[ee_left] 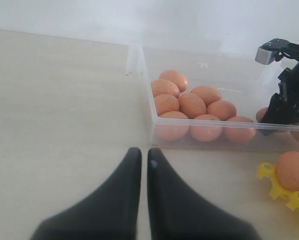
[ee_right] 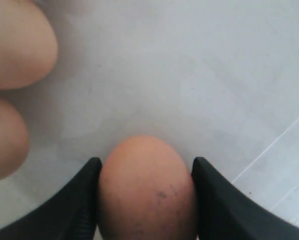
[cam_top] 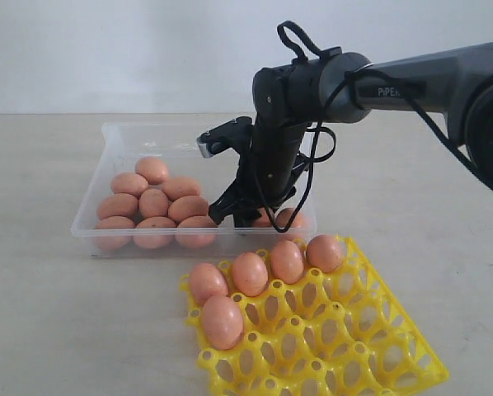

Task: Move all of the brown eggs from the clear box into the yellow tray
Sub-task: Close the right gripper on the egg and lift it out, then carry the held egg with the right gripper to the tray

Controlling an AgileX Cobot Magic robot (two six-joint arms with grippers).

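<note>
— A pale table (cam_top: 49, 330) is stretching under a white wall. And the left gripper (ee_left: 144, 156)?
— Hovering above the table, fingers nearly touching, empty.
— The clear box (cam_top: 115, 136)?
— Holding heaped brown eggs (cam_top: 154, 202) at nine o'clock. At three o'clock the right gripper (ee_right: 147, 162) is squeezing one egg (ee_right: 147, 200) between its fingers.
— The yellow tray (cam_top: 378, 346)?
— Lying at five o'clock of the box, cradling five.

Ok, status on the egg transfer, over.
Left gripper shut, empty. Right gripper shut on brown egg in clear box. Five eggs in yellow tray, pile left in box. Nothing blocking.
</note>
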